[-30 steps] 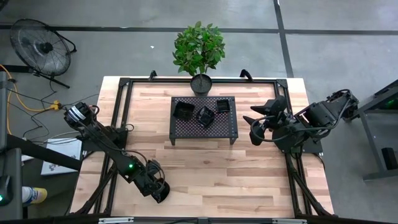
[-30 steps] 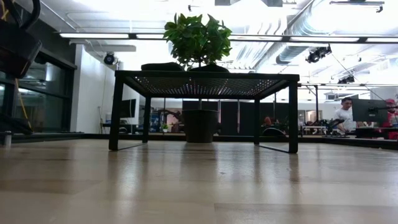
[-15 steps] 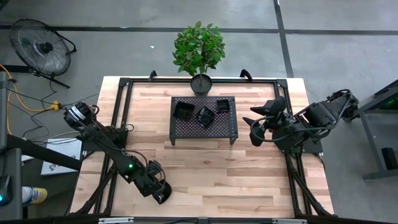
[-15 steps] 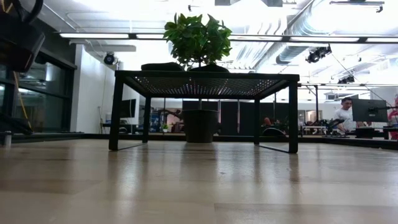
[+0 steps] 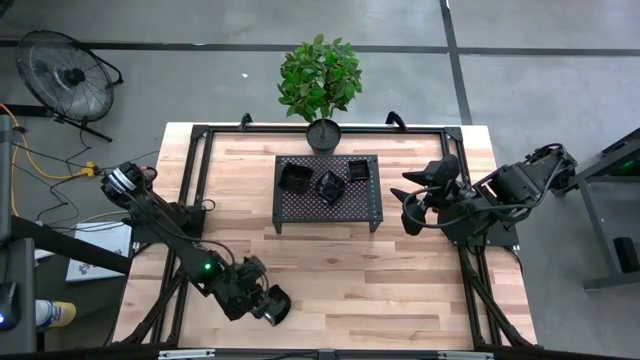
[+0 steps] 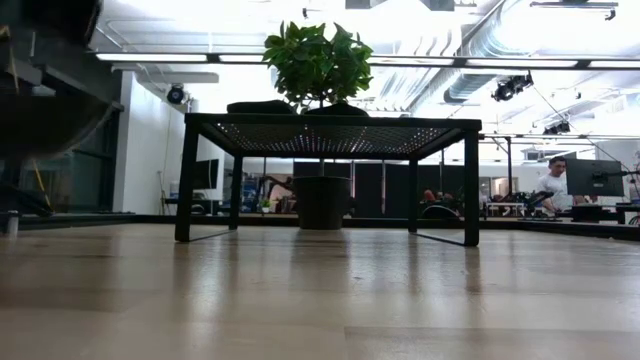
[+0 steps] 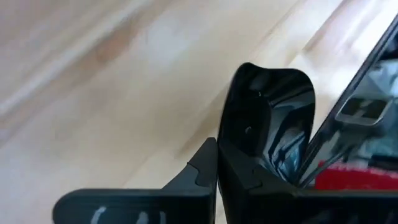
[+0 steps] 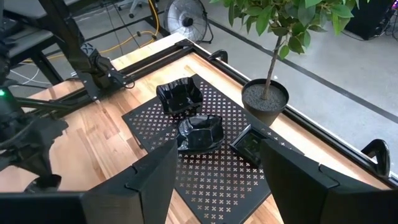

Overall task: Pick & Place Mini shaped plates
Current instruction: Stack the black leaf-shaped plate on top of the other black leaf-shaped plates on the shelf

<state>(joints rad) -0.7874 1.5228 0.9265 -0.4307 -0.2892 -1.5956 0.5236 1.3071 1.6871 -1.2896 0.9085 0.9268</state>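
My left gripper (image 5: 272, 305) hangs over the table's near left part, shut on one glossy black mini plate (image 7: 267, 118), seen in the high view as a dark shape (image 5: 280, 306) at the fingertips. Three more mini plates (image 5: 295, 177) (image 5: 330, 186) (image 5: 358, 170) rest on top of the black perforated rack (image 5: 327, 205) at mid table. They also show in the right wrist view (image 8: 179, 96) (image 8: 200, 132) (image 8: 249, 144). My right gripper (image 5: 412, 205) waits open above the table's right side, pointing at the rack. My left gripper pinches the plate's rim (image 7: 239, 146) between its two fingers (image 7: 199, 177). The fingers slant down toward the table's near right. The plate stands on edge in the hold and juts out past the fingertips, held off the wood.
A potted plant (image 5: 320, 85) stands at the far edge behind the rack. A black metal frame (image 5: 195, 150) runs around the table's edges. Bare wood (image 5: 340, 270) lies in front of the rack. A floor fan (image 5: 65, 75) stands off the table at far left.
My left gripper has risen and swung toward the table's right, tipping its fingers more level, and carries the black plate with it. The right arm has kept still.
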